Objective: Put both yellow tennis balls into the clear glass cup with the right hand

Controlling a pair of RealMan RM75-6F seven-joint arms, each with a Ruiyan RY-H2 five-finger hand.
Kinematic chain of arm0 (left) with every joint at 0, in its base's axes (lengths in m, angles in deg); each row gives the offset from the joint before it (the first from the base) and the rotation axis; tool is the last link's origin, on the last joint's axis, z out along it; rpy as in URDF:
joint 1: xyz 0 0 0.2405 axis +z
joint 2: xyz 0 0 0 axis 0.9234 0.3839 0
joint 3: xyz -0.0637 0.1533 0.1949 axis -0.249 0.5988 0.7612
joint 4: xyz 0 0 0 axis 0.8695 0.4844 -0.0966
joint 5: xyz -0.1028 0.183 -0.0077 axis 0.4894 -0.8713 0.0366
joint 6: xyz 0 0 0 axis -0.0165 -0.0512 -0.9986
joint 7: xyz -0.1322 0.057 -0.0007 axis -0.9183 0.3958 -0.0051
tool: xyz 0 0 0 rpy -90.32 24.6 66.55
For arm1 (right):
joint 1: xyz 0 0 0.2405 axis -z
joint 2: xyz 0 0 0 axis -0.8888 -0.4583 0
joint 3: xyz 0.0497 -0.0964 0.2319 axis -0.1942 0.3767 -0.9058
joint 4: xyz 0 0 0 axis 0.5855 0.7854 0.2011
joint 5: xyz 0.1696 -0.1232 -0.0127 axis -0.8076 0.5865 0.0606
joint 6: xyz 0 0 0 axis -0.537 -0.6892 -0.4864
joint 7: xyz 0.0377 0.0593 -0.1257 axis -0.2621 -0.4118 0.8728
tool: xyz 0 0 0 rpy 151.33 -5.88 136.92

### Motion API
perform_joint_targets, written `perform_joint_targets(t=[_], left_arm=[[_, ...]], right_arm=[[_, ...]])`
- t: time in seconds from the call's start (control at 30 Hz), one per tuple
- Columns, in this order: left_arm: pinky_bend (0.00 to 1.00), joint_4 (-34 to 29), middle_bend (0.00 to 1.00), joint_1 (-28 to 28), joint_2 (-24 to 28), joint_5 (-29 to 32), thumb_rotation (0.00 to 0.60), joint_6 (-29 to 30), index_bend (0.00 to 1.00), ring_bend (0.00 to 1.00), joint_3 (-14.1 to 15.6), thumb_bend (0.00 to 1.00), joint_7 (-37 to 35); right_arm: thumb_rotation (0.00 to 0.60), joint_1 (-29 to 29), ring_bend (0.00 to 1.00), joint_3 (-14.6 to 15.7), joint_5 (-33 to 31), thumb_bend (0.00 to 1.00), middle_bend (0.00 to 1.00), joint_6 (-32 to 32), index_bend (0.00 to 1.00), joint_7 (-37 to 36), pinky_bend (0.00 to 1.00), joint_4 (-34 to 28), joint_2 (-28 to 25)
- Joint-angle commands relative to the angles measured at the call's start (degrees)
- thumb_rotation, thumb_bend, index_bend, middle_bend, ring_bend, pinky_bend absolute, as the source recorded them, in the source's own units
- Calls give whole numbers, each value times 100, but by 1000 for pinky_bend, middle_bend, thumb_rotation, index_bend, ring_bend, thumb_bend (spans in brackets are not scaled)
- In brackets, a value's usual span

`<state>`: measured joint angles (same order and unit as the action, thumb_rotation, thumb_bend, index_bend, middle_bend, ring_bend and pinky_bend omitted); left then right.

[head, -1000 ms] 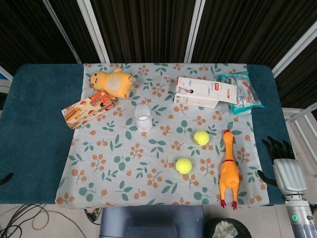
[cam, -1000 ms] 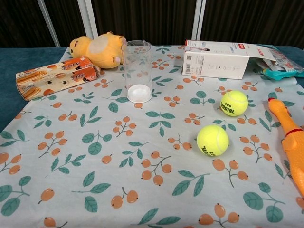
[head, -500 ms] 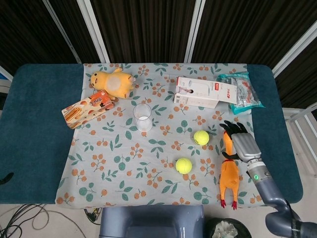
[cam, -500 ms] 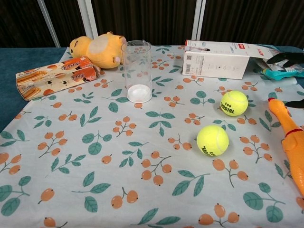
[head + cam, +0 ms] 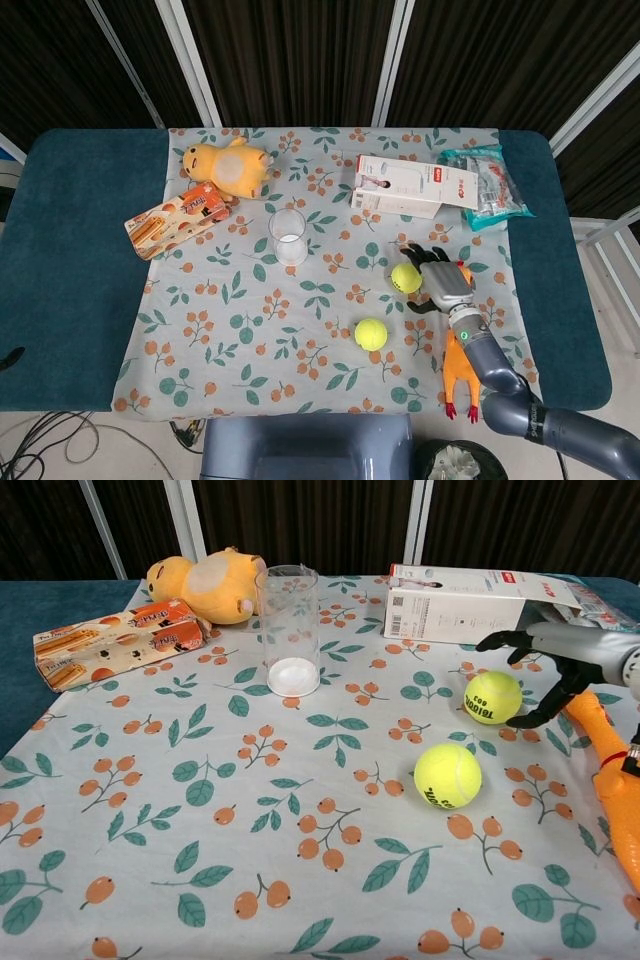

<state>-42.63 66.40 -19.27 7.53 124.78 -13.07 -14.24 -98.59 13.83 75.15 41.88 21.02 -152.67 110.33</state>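
Two yellow tennis balls lie on the floral cloth: the far ball (image 5: 405,277) (image 5: 493,697) and the near ball (image 5: 371,333) (image 5: 447,775). The clear glass cup (image 5: 288,236) (image 5: 291,630) stands upright with a white layer at its bottom, left of the balls. My right hand (image 5: 437,281) (image 5: 550,661) hovers just right of the far ball with its fingers spread around it, holding nothing. Whether a fingertip touches the ball I cannot tell. My left hand barely shows, at the left edge of the head view.
A rubber chicken (image 5: 463,340) (image 5: 614,773) lies right of the balls, under my right forearm. A white box (image 5: 413,186) (image 5: 470,603) and a plastic packet (image 5: 490,187) sit behind. A yellow plush (image 5: 228,167) (image 5: 208,583) and a snack box (image 5: 178,218) (image 5: 108,640) lie at the far left.
My right hand has swung in from the table's right edge, leftward over the chicken, and now sits beside the far ball. Balls and cup have not moved.
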Motion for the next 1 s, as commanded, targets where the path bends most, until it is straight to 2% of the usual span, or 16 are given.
perform_joint_targets(t=[0.03,0.2,0.3,0.37,0.53,0.8,1.0], left_arm=[[51,5,0,0,6,13,600,-1,50,0,-8,8,-15],[51,17,0,3,27,68,600,-14,49,0,-32,8,-70],[51,16,0,3,37,77,600,-18,50,0,-35,8,-89],[51,13,0,5,40,63,600,-11,49,0,-30,8,-93],[51,8,0,8,39,51,600,-7,49,0,-21,8,-82],[51,3,0,12,49,82,600,-7,50,0,-32,8,-89],[51,-5,0,41,79,80,600,40,50,0,-40,8,-155]], right_arm=[[600,-138,178,25,-121,309,108,57,112,97,0,195,197],[600,-280,216,31,-291,310,131,85,124,202,0,406,380],[600,-319,287,11,-319,309,171,-1,188,202,25,465,472],[600,-335,359,4,-318,310,223,-89,261,227,95,519,532],[600,-372,448,44,-347,310,287,-273,352,423,250,679,667],[600,-425,595,36,-447,310,416,-444,505,584,432,786,799],[600,-465,640,-81,-404,314,445,-572,524,529,532,671,745]])
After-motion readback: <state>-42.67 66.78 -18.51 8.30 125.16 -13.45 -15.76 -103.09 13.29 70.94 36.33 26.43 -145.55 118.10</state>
